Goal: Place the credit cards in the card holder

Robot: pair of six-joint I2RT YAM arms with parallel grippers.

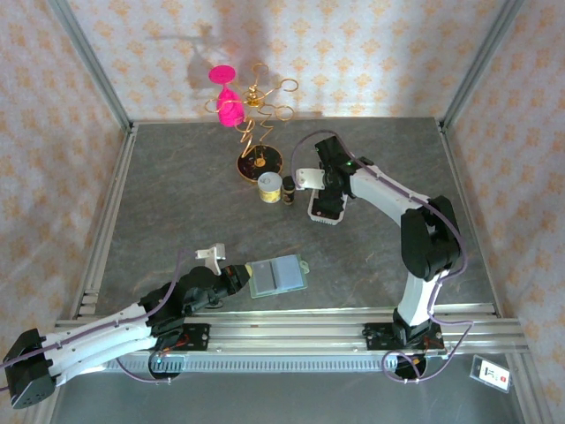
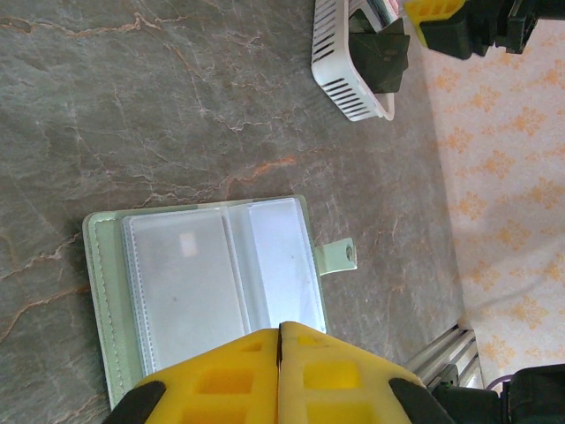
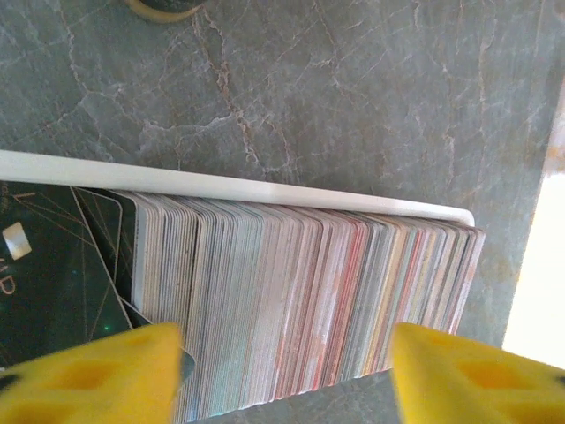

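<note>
Presently noted: grey marbled counter (image 1: 177,194), floral-papered walls (image 1: 159,53). Left tool (image 2: 280,353) closed tight over open card holder's (image 2: 212,274) edge. Right tool (image 3: 287,375) spread wide astride credit cards (image 3: 300,300) packed in white tray (image 3: 221,187). Lettering on dark card (image 3: 44,283) unreadable.

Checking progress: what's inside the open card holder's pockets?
The card holder lies open; its visible pockets look empty. The shut left gripper covers its near edge.

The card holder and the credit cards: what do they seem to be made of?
The card holder looks like matte sage-green faux leather, stitched along the edge, with glossy clear plastic pockets. The credit cards look like thin stiff plastic: even, tightly packed edges.
</note>
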